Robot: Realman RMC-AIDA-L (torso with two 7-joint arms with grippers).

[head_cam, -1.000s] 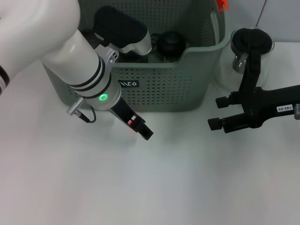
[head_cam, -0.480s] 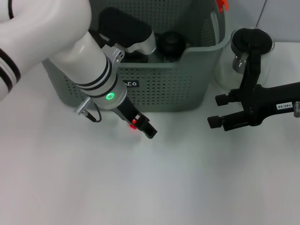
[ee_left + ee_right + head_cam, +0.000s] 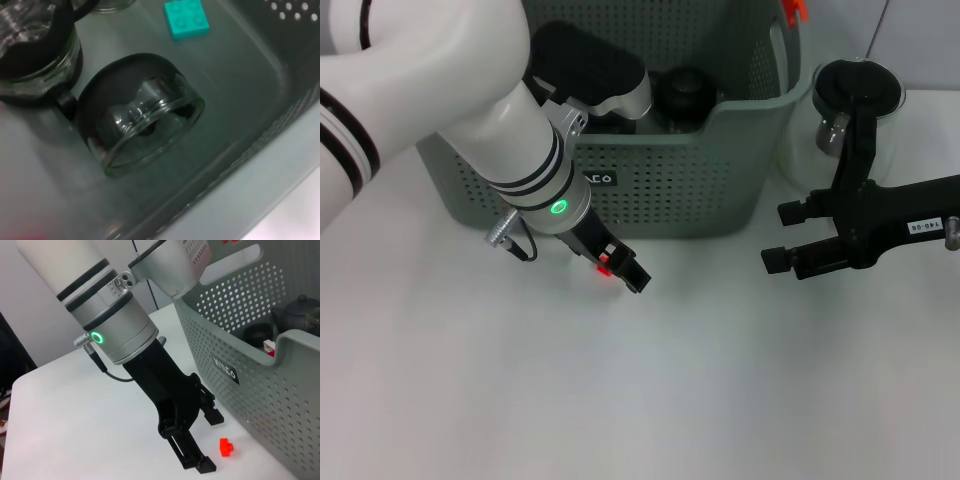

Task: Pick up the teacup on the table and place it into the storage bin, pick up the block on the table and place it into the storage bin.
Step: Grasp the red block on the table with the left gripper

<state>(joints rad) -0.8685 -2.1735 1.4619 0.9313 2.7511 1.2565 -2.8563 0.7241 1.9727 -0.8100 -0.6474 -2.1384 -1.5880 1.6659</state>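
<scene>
In front of storage bin, left claw released, low over surface beside red block. Centre fingers astride block, then clench. Right claw released, idle.

left tool shifted slightly back toward storage bin

- The white table carries everything here.
- The storage bin stands on it at the far side.
- A glass pitcher with a black handle stands just beside the bin's right end.
- A small red block lies on the table near the bin's front wall.
</scene>
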